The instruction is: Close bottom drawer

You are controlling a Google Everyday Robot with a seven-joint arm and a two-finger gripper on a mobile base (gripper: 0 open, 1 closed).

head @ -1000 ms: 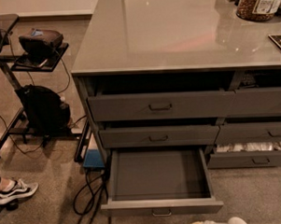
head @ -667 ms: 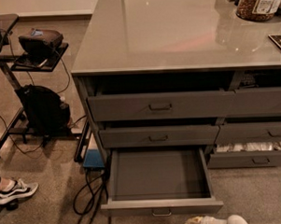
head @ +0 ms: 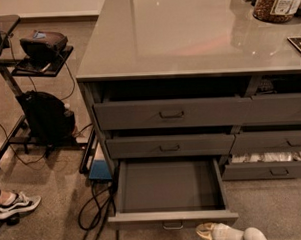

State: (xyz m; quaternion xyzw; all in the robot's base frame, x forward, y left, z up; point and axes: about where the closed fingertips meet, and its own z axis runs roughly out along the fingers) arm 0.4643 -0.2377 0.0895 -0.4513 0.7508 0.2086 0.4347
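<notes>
The bottom drawer is the lowest of the left stack and is pulled far out. Its long grey tray is bare. Its low front panel faces me, with a small centre pull handle. My gripper shows as a pale tip at the bottom edge of the camera view. It sits just below and in front of the right part of the front panel, close to it. I cannot tell whether it touches the panel.
Two taller drawers above stand slightly out. To the right, a low drawer with whitish contents stands out. Cables and a blue box lie left of the drawer. A shoe and a stand with a bag are further left.
My gripper has risen a little further into view from the bottom edge and shifted slightly left, toward the drawer's front panel. The drawer has moved slightly inward.
</notes>
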